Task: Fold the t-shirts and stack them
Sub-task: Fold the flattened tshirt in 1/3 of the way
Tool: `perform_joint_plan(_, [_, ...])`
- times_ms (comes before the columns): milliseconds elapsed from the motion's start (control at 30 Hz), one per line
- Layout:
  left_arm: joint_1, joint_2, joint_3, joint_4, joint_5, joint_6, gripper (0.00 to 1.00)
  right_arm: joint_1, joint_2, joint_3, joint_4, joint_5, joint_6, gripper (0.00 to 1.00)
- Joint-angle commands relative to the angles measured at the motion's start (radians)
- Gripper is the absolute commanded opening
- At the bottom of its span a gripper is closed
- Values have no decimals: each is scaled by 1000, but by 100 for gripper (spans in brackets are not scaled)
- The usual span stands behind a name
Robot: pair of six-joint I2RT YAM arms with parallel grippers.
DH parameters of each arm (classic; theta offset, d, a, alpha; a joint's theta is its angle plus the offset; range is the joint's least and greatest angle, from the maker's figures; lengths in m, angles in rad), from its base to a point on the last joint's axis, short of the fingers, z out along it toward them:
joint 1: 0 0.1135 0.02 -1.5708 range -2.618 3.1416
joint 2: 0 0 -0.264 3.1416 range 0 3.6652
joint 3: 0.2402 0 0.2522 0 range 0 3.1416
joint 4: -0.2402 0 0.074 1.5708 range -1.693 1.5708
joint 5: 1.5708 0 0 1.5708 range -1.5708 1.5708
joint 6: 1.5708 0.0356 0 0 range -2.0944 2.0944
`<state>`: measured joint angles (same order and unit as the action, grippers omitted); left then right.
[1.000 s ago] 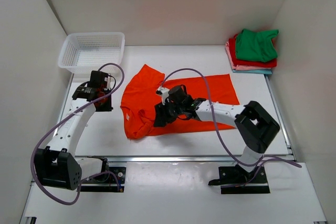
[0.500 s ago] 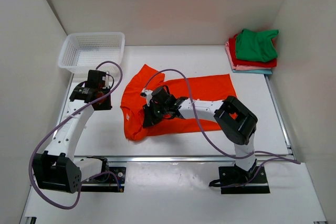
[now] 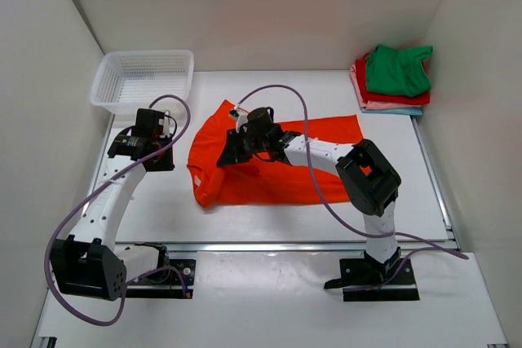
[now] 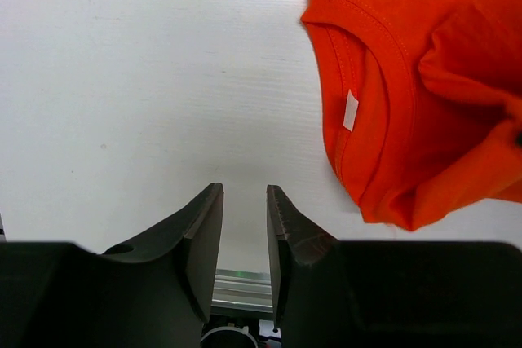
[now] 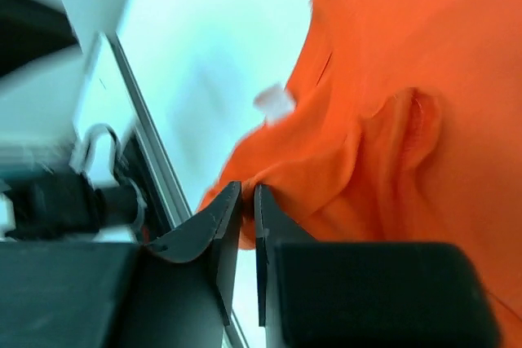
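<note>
Bright, even overhead light is washing over the white tabletop (image 3: 171, 201), casting only faint, soft shadows. The right wrist view is smearing with motion blur, softening the bright orange cloth t-shirt (image 5: 440, 79); the left wrist view is showing crisp stitching.

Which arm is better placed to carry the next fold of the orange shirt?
Right. The right gripper is pinched on a raised fold of the orange shirt, so it can likely carry the fold over. The left gripper hangs over bare table beside the shirt, jaws slightly apart, holding nothing.
</note>
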<state>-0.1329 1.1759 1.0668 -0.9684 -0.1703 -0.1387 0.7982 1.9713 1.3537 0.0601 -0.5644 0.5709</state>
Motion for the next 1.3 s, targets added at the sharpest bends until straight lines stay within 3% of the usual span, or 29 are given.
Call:
perform_joint_plan(0, [-5, -29, -10, 0, 31, 5, 40, -50, 44, 34, 158, -31, 162, 11])
perform_joint_plan(100, [-19, -32, -40, -1, 44, 7, 38, -63, 70, 131, 46, 26, 83, 19])
perform_joint_plan(167, [-25, -32, -57, 0, 52, 8, 38, -63, 75, 162, -82, 82, 2, 31])
perform_joint_plan(267, [-24, -28, -74, 2, 75, 8, 38, -54, 40, 150, -201, 158, -89, 36])
perform_joint_plan(400, [-56, -35, -152, 51, 169, 4, 33, -85, -112, -48, -242, 282, -150, 36])
perform_joint_plan(500, [-143, -42, -212, 102, 175, -91, 32, -158, -230, -187, -318, 403, -180, 36])
perform_joint_plan(567, [-181, -50, -275, 228, 247, -150, 31, -220, -308, -270, -347, 444, -184, 37])
perform_joint_plan(633, [-174, -50, -345, 326, 360, -249, 20, -315, -357, -332, -382, 452, -209, 36])
perform_joint_plan(700, [-192, -27, -395, 417, 370, -300, 17, -388, -400, -369, -393, 442, -238, 36])
perform_joint_plan(867, [-200, 128, -400, 527, 275, -318, 17, -511, -405, -381, -442, 445, -308, 36])
perform_joint_plan(1067, [-234, 327, -271, 380, 126, -224, 17, -518, -307, -367, -566, 483, -327, 36])
perform_joint_plan(1267, [-206, 376, -245, 254, 2, -144, 20, -464, -357, -455, -634, 479, -235, 36])
